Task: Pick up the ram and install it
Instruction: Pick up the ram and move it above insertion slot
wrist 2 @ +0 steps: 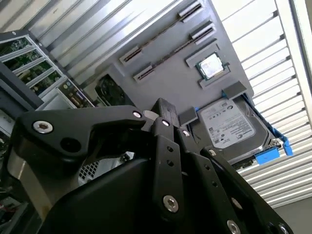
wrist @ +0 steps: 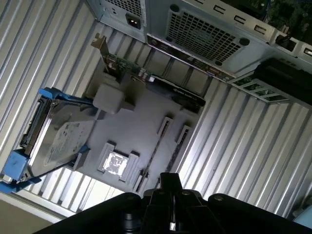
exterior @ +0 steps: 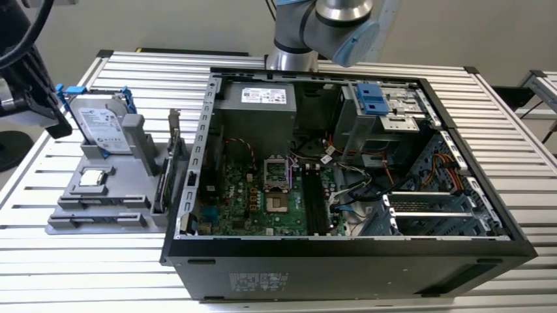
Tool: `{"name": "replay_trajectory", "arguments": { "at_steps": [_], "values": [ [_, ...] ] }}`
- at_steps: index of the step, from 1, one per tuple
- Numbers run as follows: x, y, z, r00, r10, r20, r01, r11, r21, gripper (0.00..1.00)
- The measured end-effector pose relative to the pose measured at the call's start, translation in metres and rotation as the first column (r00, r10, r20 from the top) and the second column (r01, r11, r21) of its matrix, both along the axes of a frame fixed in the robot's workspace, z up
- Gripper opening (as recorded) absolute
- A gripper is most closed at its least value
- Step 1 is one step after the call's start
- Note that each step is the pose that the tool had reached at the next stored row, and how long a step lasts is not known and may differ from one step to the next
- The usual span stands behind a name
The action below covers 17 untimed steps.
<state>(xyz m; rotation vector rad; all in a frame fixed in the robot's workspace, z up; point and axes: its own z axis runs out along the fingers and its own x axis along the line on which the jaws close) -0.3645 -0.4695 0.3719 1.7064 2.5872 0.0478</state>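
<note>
The ram [wrist: 152,155] stands on edge as a thin dark stick between two slotted posts of the grey holder [wrist: 136,122]. In the second wrist view the ram [wrist 2: 168,51] is a narrow dark line on that holder [wrist 2: 165,83]. My gripper [wrist: 169,179] hangs well above the holder, its black fingers pressed together with nothing between them. It also shows in the second wrist view [wrist 2: 161,106]. In the exterior view the holder [exterior: 113,195] lies on the slatted table at the left of the open computer case [exterior: 348,261], where dark memory slots [exterior: 315,202] run along the green board.
On the holder stand a silver hard drive [exterior: 100,127] in a blue frame, a square chip [exterior: 94,177] and a card with a metal bracket [exterior: 179,153]. Cables, a power supply and a drive cage crowd the case. The arm's base rises behind the case.
</note>
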Motion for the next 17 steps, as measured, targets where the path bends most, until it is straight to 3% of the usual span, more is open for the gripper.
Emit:
{"name": "replay_trajectory", "arguments": {
  "at_steps": [4,8,12,17],
  "values": [
    [-0.0002,0.0000,-0.0003,0.9984,-0.057,0.0000,0.057,0.9984,0.0000,0.00],
    [-0.0003,0.0000,-0.0005,0.9935,-0.114,-0.0001,0.114,0.9935,0.0000,0.00],
    [-0.0005,0.0000,-0.0007,0.9858,-0.168,-0.0001,0.168,0.9858,-0.0001,0.00],
    [-0.0010,0.0000,-0.0010,0.9731,-0.230,-0.0002,0.230,0.9731,-0.0001,0.00]
  ]
}}
